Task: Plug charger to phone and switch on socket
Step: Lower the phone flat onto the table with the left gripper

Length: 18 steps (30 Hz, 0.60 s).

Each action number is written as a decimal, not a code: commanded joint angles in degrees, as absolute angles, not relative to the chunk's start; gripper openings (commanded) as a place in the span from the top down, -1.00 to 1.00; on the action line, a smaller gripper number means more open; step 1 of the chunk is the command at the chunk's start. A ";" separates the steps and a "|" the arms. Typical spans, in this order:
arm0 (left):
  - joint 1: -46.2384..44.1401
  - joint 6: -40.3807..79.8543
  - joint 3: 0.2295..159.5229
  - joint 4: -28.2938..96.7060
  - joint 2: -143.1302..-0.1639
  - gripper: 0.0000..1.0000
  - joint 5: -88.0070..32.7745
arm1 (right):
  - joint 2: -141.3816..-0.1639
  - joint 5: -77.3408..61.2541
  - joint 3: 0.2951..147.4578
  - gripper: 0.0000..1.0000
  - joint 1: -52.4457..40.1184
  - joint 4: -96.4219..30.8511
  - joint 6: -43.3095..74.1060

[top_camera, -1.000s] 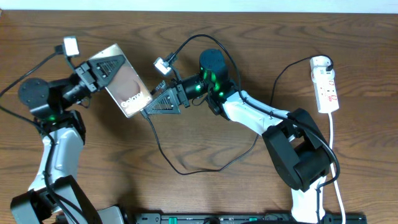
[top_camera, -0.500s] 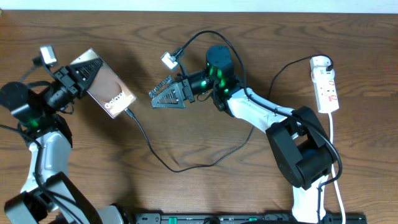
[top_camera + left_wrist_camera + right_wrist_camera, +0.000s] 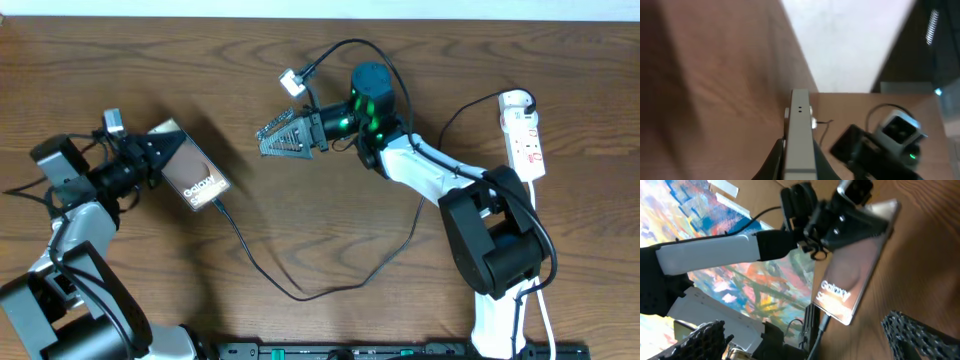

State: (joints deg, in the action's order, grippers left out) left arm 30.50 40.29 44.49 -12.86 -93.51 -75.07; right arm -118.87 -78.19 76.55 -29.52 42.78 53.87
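One phone (image 3: 197, 178) end hidden in left pincer (image 3: 163, 150), charger tip (image 3: 215, 206) indistinct

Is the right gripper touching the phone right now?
Apart. Overhead shows bare table between the open right gripper and the phone.

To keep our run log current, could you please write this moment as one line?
left gripper: shut on phone, tilted | right gripper: open, empty | charger: seemingly plugged into phone | socket: untouched
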 commanded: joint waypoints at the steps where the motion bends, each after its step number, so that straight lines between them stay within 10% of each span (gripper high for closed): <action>1: 30.46 32.97 45.21 -6.66 -94.76 0.85 -68.23 | -118.30 -78.37 77.52 -0.98 -29.45 42.87 54.22; 18: 30.46 32.77 45.21 16.38 -95.11 0.85 -37.76 | -118.30 -78.39 77.49 -0.99 -29.45 42.85 54.17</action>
State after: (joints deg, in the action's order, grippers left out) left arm 30.48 33.10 44.49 14.79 -95.26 -43.38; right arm -118.87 -78.17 76.55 -29.52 42.74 53.89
